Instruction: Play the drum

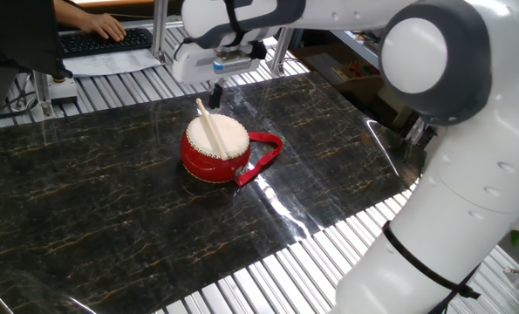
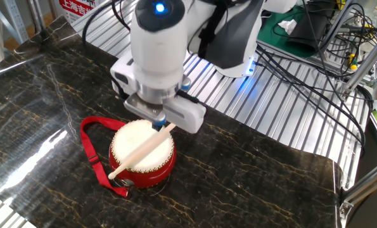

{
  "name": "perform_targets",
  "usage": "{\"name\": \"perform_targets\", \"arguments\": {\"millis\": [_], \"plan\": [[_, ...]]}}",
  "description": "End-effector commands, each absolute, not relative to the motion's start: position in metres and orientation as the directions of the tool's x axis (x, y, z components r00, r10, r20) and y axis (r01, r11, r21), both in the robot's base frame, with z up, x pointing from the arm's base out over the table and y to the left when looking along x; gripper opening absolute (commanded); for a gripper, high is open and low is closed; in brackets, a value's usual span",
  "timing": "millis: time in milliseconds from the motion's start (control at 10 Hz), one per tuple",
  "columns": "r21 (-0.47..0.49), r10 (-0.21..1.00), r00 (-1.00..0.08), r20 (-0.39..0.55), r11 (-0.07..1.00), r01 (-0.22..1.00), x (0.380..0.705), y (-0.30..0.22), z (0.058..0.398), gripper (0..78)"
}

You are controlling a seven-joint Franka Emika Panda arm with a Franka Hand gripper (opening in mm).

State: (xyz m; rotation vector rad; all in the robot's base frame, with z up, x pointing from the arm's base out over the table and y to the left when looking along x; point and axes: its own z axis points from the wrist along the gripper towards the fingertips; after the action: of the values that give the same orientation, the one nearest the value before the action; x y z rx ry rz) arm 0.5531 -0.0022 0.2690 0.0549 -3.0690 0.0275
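The drum [image 1: 215,150] is red with a cream skin and sits mid-table on the dark marble-patterned mat; its red strap [image 1: 266,157] loops out to one side. A thin pale wooden stick [image 1: 210,128] lies slanted across the skin, one end poking past the rim. My gripper [image 1: 215,94] hangs just behind the drum's far edge, a little to the side of the stick's far end. Its fingers are pressed together, with nothing between them. From the other side the drum [image 2: 137,158] shows with the stick [image 2: 140,151] crossing below the gripper [image 2: 158,125].
Slatted metal table [image 1: 242,288] surrounds the mat. A person types at a keyboard [image 1: 102,39] at the back left. Cables and a green cloth [image 2: 289,25] lie behind the arm's base. A red strap [image 2: 93,158] trails off the drum.
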Motion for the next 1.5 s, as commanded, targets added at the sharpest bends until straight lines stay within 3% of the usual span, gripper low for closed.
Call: {"name": "perform_targets", "arguments": {"millis": [100,1200,1500], "plan": [[0.004,-0.035,-0.997,0.066,0.999,-0.035,0.5469,-0.0079,0.2757,1.1],[0.012,-0.045,-0.998,0.051,0.999,-0.045,0.5466,-0.0048,0.2774,1.1],[-0.017,0.043,-0.998,0.047,0.999,0.042,0.5463,-0.0024,0.2788,1.1]]}}
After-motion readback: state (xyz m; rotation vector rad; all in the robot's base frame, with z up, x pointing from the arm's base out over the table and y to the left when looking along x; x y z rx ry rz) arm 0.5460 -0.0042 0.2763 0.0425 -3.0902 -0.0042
